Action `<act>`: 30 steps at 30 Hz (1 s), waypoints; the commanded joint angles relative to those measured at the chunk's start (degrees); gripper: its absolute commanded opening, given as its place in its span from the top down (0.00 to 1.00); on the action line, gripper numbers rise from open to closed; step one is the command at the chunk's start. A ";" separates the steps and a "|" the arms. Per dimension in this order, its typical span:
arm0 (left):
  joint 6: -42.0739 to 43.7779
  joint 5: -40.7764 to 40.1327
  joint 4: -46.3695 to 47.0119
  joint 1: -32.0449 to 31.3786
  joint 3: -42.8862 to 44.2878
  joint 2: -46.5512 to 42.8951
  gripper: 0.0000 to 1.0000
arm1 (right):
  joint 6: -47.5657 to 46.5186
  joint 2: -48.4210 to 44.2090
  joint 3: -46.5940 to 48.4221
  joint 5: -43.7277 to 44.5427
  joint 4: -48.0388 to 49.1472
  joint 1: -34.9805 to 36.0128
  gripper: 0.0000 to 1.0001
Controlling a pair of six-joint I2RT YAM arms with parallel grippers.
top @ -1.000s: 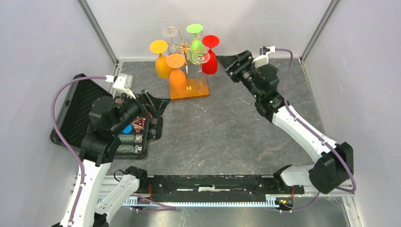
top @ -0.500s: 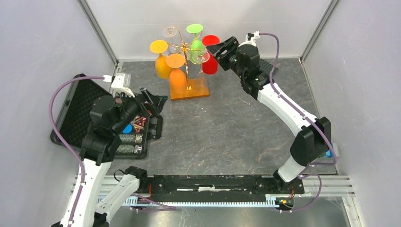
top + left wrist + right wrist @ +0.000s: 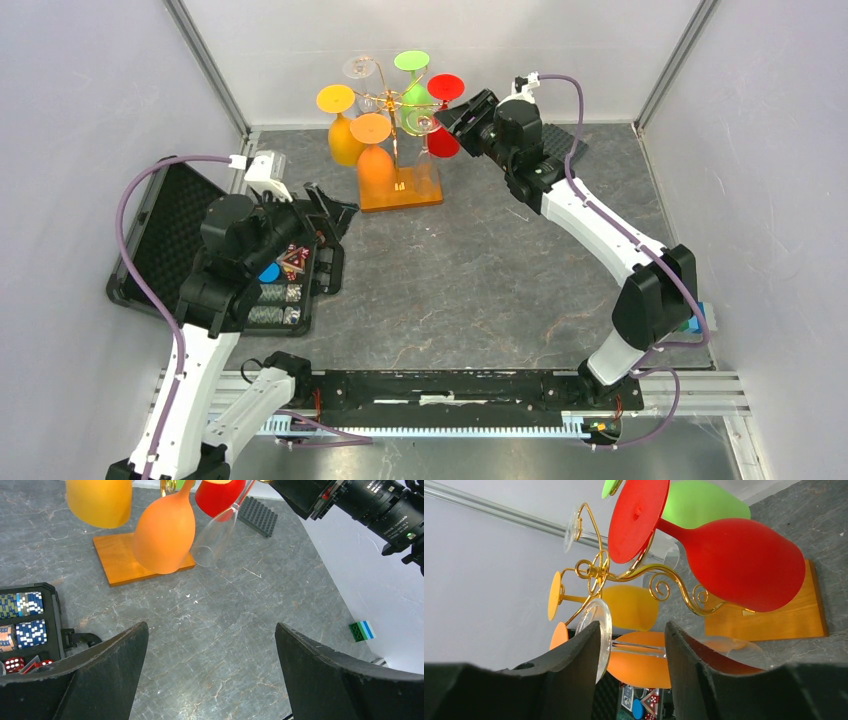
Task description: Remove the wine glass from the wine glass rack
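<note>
While my left jaws hang wide open and empty over the black case [image 3: 165, 230] of chips, the rack [image 3: 117, 560] stands at the back of the bench [image 3: 470, 280], coloured glasses [image 3: 375, 165] hanging bowl-down. The clear wine glass [image 3: 636, 649] hangs on its right side, stem between my parted right jaws, not yet pinched. It looks thin, light and slippery; I judge the stem the safest hold, taken gently.

left end effector [image 3: 212, 632] parted, high | right end effector [image 3: 631, 635] parted, reaching far
</note>
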 commanded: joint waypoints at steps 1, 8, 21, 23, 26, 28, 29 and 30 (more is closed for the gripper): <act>-1.04 -0.95 0.83 0.26 1.23 0.06 0.00 | -1.57 -2.19 1.24 -0.08 -0.15 0.17 0.47; -1.21 -2.15 1.40 0.28 1.49 0.79 0.00 | -0.08 -0.28 3.03 -2.78 0.33 0.17 0.53; -0.04 -0.04 1.08 0.30 3.32 1.66 0.00 | 4.38 -1.92 -0.44 -6.98 5.63 0.21 0.89; 0.07 0.04 1.13 0.26 3.43 1.80 0.00 | 4.19 -2.26 -0.44 -6.67 5.22 0.17 0.99; 0.41 0.19 1.05 0.26 3.51 1.63 0.00 | 4.63 -2.02 -0.19 -6.66 5.12 0.19 1.00; 0.77 0.11 1.04 0.26 3.56 1.42 0.00 | 5.33 -1.97 -0.25 -6.93 5.28 0.19 1.00; 0.94 -0.06 1.06 0.26 3.60 1.30 0.00 | 5.62 -2.11 -0.35 -7.03 5.32 0.30 1.00; 0.97 -0.10 1.03 0.26 3.74 1.15 0.00 | 6.06 -2.44 -0.56 -7.00 5.34 0.35 1.00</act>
